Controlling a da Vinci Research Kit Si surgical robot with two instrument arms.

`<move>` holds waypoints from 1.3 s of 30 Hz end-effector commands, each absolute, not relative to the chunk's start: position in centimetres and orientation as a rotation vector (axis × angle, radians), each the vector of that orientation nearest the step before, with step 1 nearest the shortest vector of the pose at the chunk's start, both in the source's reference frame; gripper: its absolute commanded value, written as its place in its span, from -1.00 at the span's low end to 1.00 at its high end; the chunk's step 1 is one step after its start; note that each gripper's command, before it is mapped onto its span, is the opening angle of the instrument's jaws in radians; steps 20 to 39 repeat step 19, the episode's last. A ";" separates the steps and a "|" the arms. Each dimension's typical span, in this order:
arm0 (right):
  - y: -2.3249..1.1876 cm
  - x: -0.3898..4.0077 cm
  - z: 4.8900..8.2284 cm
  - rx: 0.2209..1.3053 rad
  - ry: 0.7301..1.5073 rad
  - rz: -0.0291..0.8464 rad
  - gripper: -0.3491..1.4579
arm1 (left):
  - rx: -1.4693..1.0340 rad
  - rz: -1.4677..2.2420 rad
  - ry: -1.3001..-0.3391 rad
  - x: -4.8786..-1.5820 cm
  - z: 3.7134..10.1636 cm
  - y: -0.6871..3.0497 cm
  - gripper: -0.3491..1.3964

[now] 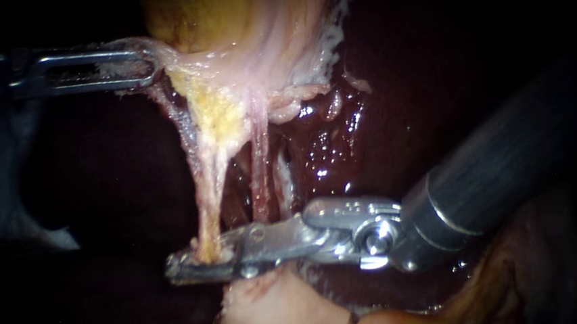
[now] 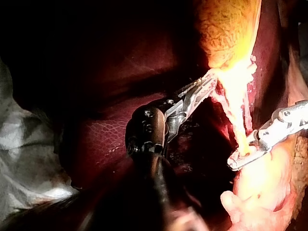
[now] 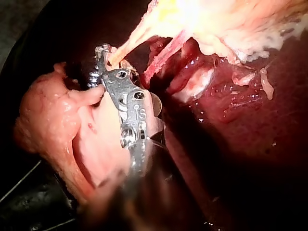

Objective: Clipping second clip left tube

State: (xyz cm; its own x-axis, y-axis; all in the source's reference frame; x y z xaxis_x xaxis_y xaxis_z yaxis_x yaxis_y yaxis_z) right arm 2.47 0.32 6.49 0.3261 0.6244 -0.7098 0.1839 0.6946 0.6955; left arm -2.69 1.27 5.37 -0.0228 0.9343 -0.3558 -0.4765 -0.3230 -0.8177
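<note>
A surgical bench: bare liver (image 1: 332,153) and gallbladder (image 1: 224,14) beside pale sheeting (image 2: 21,159), the thick right instrument (image 1: 197,262) reaching in.

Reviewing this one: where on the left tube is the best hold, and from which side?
Low on the left tube, its thin bare stretch, from the right and crosswise. It hangs taut and nearly upright, stretched by the left instrument gripping the gallbladder, and stands clear of the right tube there. The right instrument is closed on that spot.

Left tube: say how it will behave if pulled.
Likely floppy: the left tube is a thin strand, taut only between the gallbladder held by the left instrument and the right instrument shut on it. Probably slippery: it glistens.
</note>
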 end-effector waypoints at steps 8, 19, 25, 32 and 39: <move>0.43 2.45 6.48 0.804 1.211 0.318 -1.00 | -1.101 1.603 -0.595 -2.69 5.37 1.27 -1.00; 0.42 2.47 6.49 0.821 1.216 0.291 -1.00 | -1.101 1.603 -0.595 -2.69 5.37 1.28 -1.00; 0.42 2.47 6.49 0.821 1.216 0.291 -1.00 | -1.101 1.603 -0.595 -2.69 5.37 1.28 -1.00; 0.42 2.47 6.49 0.821 1.216 0.291 -1.00 | -1.101 1.603 -0.595 -2.69 5.37 1.28 -1.00; 0.42 2.47 6.49 0.821 1.216 0.291 -1.00 | -1.101 1.603 -0.595 -2.69 5.37 1.28 -1.00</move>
